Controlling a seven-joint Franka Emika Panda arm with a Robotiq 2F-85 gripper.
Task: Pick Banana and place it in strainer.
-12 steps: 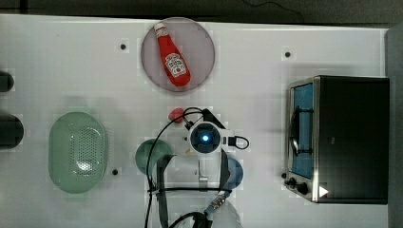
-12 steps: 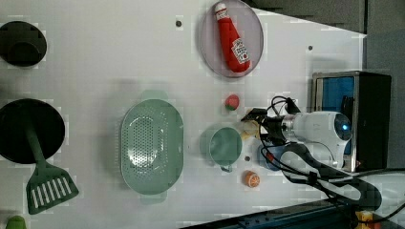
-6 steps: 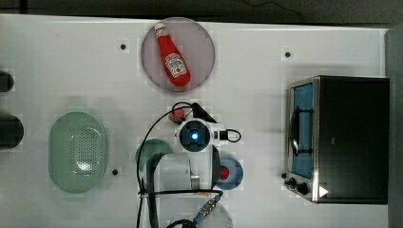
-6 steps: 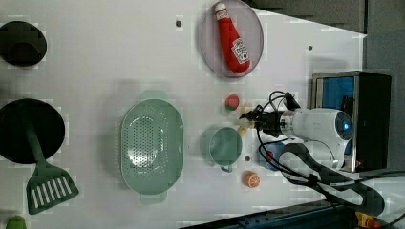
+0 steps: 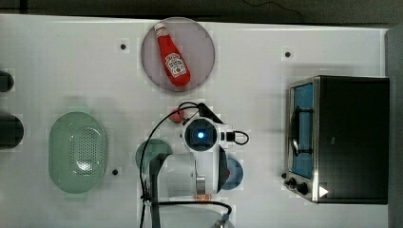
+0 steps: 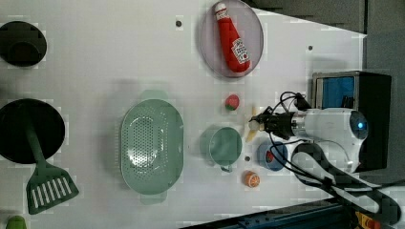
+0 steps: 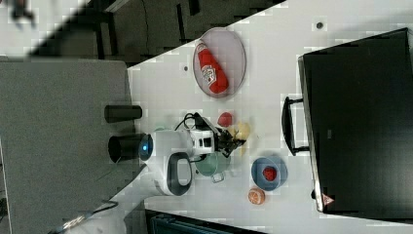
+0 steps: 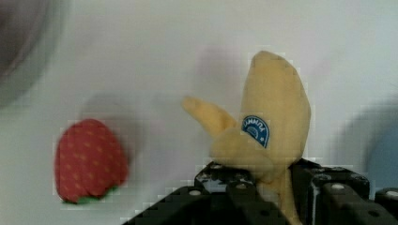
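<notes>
While the banana (image 8: 270, 122) sits clamped between the black fingers (image 8: 225, 187) of the gripper (image 6: 260, 125), the pick looks done — it has left the white worktop (image 5: 266, 52). It is near the worktop's middle, between a toy strawberry (image 8: 89, 161) and a blue dish (image 6: 272, 156). Carrying it to the strainer (image 5: 77, 152), which sits empty well apart toward the top view's left edge, is left. Counted: one banana, one strainer, one green cup (image 6: 224, 146), one ketchup bottle (image 5: 173, 61) on one plate (image 5: 202, 42), one orange slice (image 6: 251, 179), one toaster oven (image 5: 349, 137).
</notes>
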